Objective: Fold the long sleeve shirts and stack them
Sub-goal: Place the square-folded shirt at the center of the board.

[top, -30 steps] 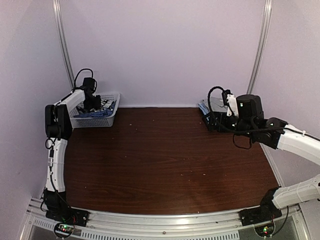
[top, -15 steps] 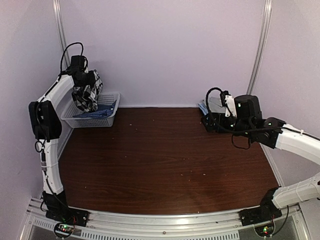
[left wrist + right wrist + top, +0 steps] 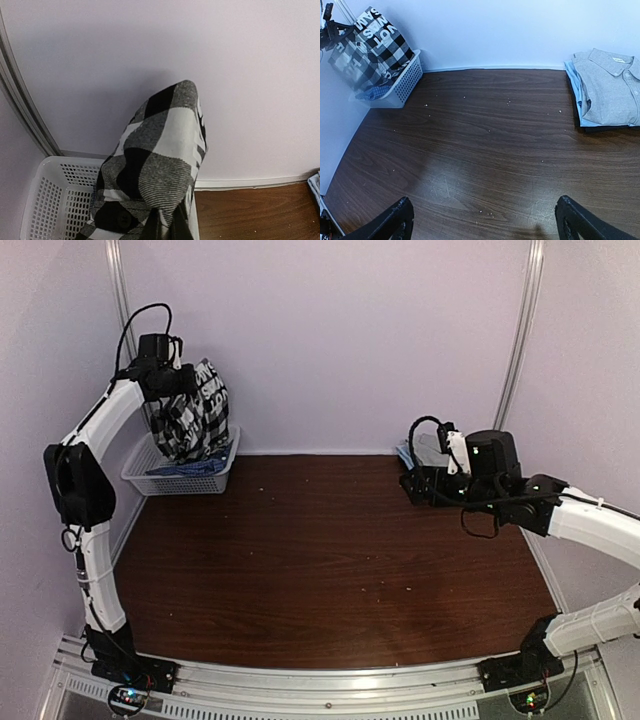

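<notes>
The right tool [image 3: 487, 222] hangs released, fingers wide apart, over the brown bench [image 3: 330, 560]. Beyond it, at the far right, a grey shirt [image 3: 612, 82] lies folded, collar up, atop a light blue shirt [image 3: 577, 100]. At the far left, the left tool [image 3: 186, 380] grasps the black-and-white checked shirt [image 3: 195, 425]. It hangs bunched below the tool with lettering showing, its lower end in the white basket [image 3: 200, 485], which holds blue cloth [image 3: 180, 470].
</notes>
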You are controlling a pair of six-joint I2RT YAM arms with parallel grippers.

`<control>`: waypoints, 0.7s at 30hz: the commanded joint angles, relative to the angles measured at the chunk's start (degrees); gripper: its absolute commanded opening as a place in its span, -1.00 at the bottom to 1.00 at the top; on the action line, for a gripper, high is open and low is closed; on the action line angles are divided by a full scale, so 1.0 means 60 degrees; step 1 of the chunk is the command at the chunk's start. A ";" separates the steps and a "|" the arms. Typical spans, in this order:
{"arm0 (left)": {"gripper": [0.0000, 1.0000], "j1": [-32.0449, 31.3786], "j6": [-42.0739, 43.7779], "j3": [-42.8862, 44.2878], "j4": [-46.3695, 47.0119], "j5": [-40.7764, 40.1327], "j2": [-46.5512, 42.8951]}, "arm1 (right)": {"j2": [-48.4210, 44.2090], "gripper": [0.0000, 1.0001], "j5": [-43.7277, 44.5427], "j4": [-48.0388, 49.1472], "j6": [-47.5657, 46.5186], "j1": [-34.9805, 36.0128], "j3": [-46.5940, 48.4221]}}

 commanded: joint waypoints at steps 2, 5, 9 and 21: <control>-1.00 -0.0946 0.0262 -0.0336 0.1067 0.0435 -0.1216 | 0.0067 1.00 0.0040 0.0282 -0.0096 -0.0005 0.0360; -1.00 -0.1664 0.0277 -0.0504 0.1066 0.0552 -0.1531 | 0.0058 1.00 0.0093 0.0258 -0.0130 -0.0009 0.0414; -1.00 -0.2716 0.0391 -0.1013 0.1230 0.0503 -0.2112 | -0.0129 1.00 0.0407 0.0146 -0.0212 -0.0010 0.0383; -1.00 -0.6527 -0.0440 -0.2598 0.1414 0.1711 -0.3069 | -0.1325 0.99 0.1774 -0.0657 -0.0482 -0.0019 0.0618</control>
